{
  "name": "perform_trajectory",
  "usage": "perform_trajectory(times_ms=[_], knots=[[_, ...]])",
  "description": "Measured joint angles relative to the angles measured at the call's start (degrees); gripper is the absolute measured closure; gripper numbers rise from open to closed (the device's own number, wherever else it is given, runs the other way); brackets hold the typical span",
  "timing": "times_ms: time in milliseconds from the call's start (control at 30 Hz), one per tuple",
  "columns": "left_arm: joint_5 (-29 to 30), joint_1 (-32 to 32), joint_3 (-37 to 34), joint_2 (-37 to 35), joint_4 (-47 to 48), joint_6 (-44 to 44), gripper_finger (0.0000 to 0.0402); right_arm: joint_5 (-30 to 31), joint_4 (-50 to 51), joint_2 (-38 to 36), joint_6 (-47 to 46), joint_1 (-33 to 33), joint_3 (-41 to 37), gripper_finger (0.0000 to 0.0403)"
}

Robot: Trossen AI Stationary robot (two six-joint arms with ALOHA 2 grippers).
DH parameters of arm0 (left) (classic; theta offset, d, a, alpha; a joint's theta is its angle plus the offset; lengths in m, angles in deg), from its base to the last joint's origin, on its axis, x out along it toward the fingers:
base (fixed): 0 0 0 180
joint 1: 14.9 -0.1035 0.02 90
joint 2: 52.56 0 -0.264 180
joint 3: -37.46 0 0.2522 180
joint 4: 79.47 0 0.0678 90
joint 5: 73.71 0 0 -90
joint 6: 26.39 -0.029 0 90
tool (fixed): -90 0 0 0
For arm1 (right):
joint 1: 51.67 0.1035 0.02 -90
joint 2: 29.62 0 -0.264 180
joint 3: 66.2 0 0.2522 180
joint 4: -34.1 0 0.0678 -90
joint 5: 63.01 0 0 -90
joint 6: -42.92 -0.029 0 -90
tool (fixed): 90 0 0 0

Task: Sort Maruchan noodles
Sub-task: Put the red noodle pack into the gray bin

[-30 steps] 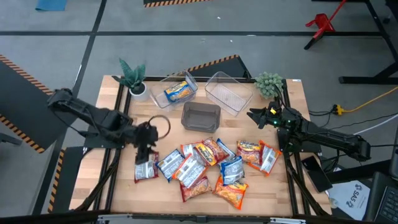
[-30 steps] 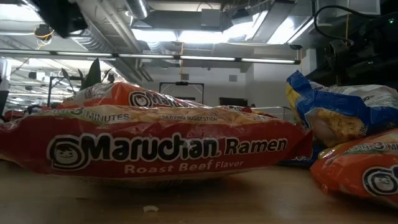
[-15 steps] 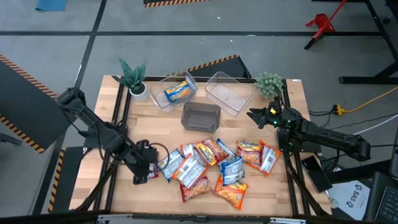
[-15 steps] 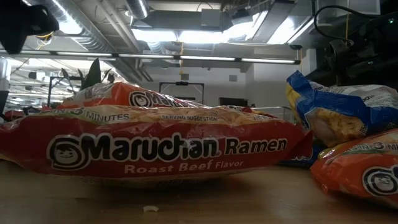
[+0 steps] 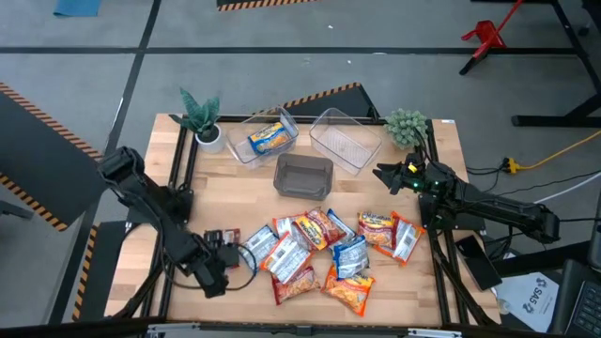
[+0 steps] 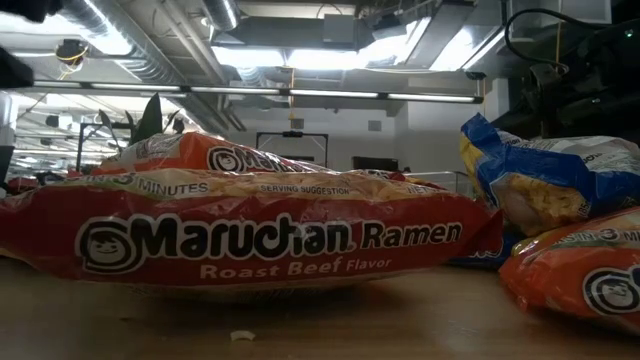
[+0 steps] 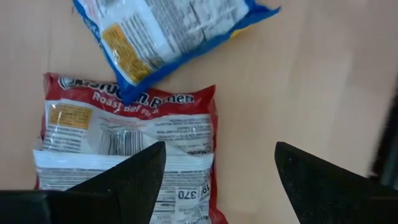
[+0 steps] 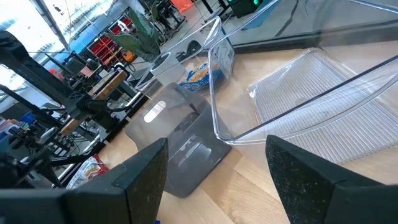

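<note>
Left gripper (image 5: 228, 252) hangs low at the table's near-left part, fingers spread and holding nothing; in its wrist view we see one dark finger (image 7: 127, 180) over a red-white packet (image 7: 127, 149) lying back side up (barcode showing) on the bare wood, the other finger off to its side. We note a blue packet (image 7: 168, 34) overlapping that packet's far edge. Remaining Maruchan noodles (image 5: 324, 249) lie in a loose heap across the table's near middle, orange, red and blue wrappers overlapping; one blue-yellow packet (image 5: 269, 138) sits in a clear bin (image 5: 258, 141) at the back. Beside it, a second clear bin (image 5: 345, 139); a grey bin (image 5: 302, 176) just in front. Right gripper (image 5: 387, 175) waits near the right edge, fingers apart, empty, facing the bins. Two small potted plants (image 5: 200, 117) stand at the back corners.
</note>
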Motion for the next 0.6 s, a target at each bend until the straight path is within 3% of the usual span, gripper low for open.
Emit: perform_trajectory(times_ms=[400, 600], knots=[[6.9, 2.7, 0.5, 11.1, 1.0, 2.2, 0.0104, 0.0, 0.0, 0.0, 0.0, 0.0, 0.0, 0.0146], [8.5, 2.7, 0.5, 12.6, 3.3, 3.6, 0.0109, 0.0, 0.0, 0.0, -0.8, 0.0, 0.0, 0.0146]])
